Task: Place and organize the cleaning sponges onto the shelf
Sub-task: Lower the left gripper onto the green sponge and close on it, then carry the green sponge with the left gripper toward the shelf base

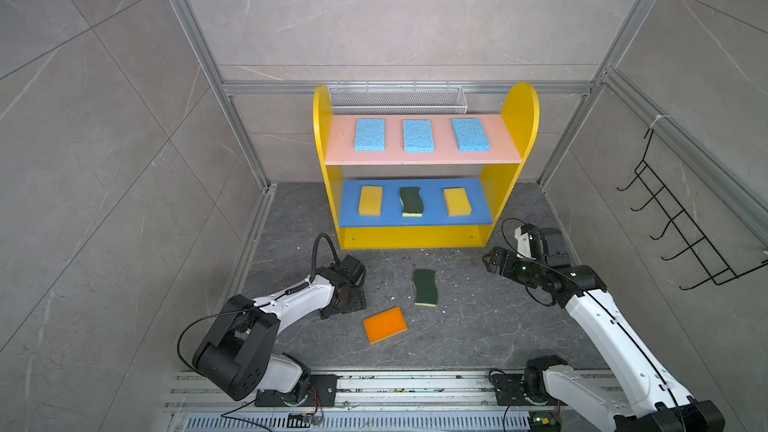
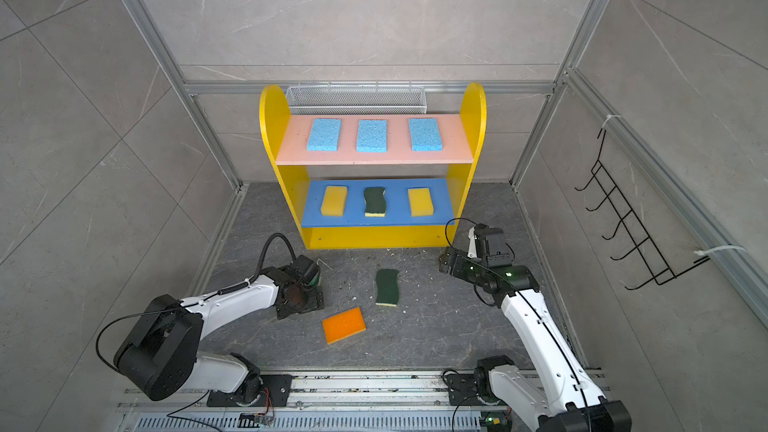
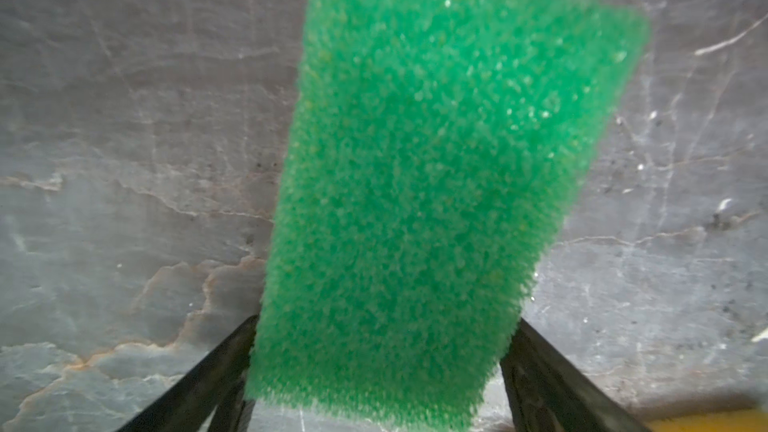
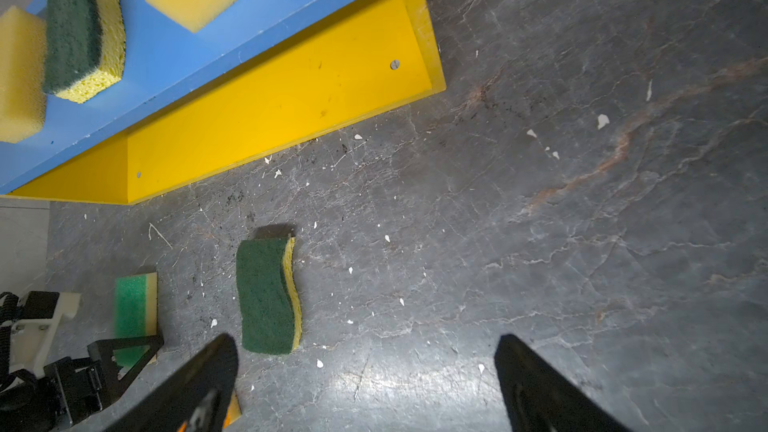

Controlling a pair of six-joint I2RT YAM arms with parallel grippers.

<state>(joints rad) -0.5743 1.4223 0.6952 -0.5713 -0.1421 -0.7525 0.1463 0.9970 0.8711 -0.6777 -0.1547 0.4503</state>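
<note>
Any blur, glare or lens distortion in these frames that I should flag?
Left wrist: the bright green sponge fills the frame, soft and out of focus. Right wrist: mostly sharp, with a glare patch on the floor close to the camera. Both top views: evenly lit, faint shadows, frame rails splaying outward from the wide-angle lens.

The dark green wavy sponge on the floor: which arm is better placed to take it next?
Right, probably: the right end effector is open and empty, with the wavy sponge just ahead. The left end effector is busy, straddling the bright green sponge.
</note>
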